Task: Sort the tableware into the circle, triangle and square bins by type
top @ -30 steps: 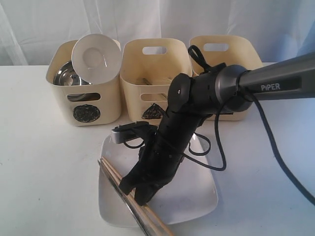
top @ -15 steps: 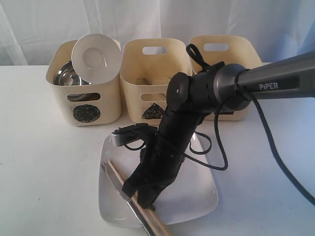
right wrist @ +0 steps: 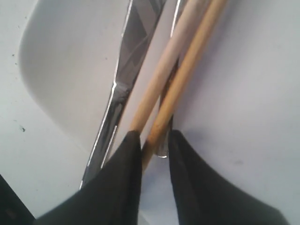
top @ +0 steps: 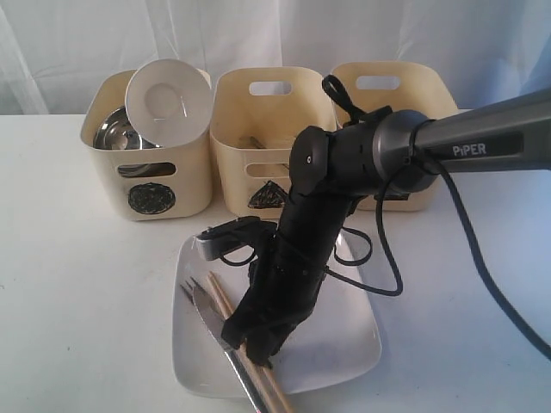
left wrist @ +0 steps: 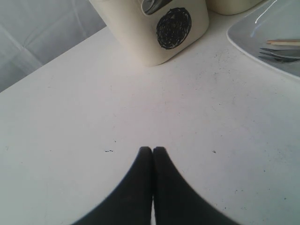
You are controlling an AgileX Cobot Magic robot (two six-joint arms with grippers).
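Nearest the front edge of the surface point(top: 77, 301) lay the white square plate point(top: 366, 340). It carried the knife point(top: 215, 331), the fork point(top: 188, 290) and the wooden chopsticks point(top: 222, 297), side by side and running lengthwise toward the front rim. The right pincer point(top: 250, 344) pointed down onto the plate over the near part of the chopsticks. In the right wrist view its fingers stood slightly spread with one chopstick running into the gap between them. The other chopstick passed under one fingertip, and the knife lay just beside that pair. Whether the fingers pressed on the stick could not be told.

The left pincer point(left wrist: 153, 150) was pressed together, with nothing between its tips, above bare surface, with the circle bin point(top: 185, 185) beyond it.

Behind the plate the three cream bins stood in a row. The circle bin, on the left, held the shiny steel bowl point(top: 116, 133), and the small white bowl point(top: 168, 95) leaned tilted on its rim. The triangle bin point(top: 237, 172) stood in the middle, its contents unclear. The arm hid the mark of the third bin point(top: 430, 95).
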